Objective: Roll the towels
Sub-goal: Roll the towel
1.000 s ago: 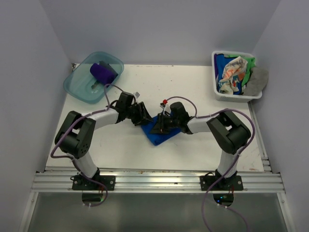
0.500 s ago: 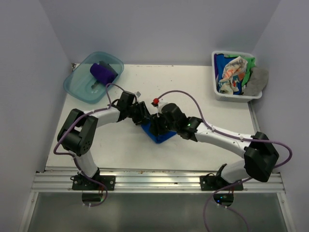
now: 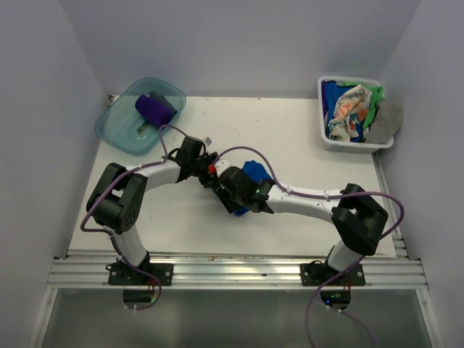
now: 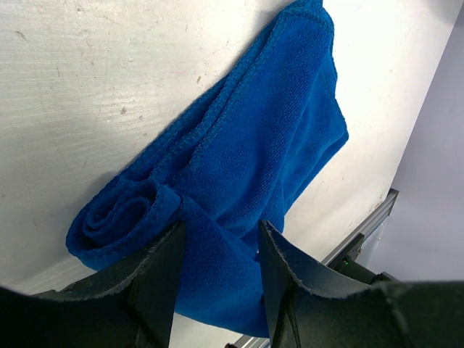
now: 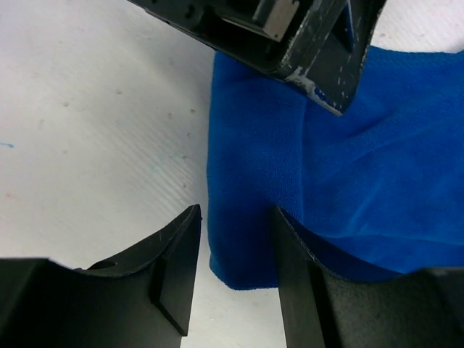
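Observation:
A royal blue towel (image 3: 254,172) lies mid-table, partly rolled; the rolled end (image 4: 119,221) shows in the left wrist view. My left gripper (image 3: 209,172) is part open over this blue towel, which fills the gap between its jaws (image 4: 221,228). My right gripper (image 3: 230,194) is right beside it, low over the table. Its jaws are open and straddle the towel's near edge (image 5: 246,239), with bare table showing by one finger (image 5: 177,268). A rolled purple towel (image 3: 154,109) lies in the teal tub (image 3: 116,129).
A white basket (image 3: 326,139) at the back right holds cream (image 3: 346,109), green (image 3: 374,98), grey (image 3: 388,119) and blue towels. The left gripper's body (image 5: 290,29) sits close above the right jaws. Both arms cross the table's middle.
My right arm has risen a little and turned, and its gripper still sits at the towel's left side next to the left gripper. The towel has bunched up. The left gripper has barely moved.

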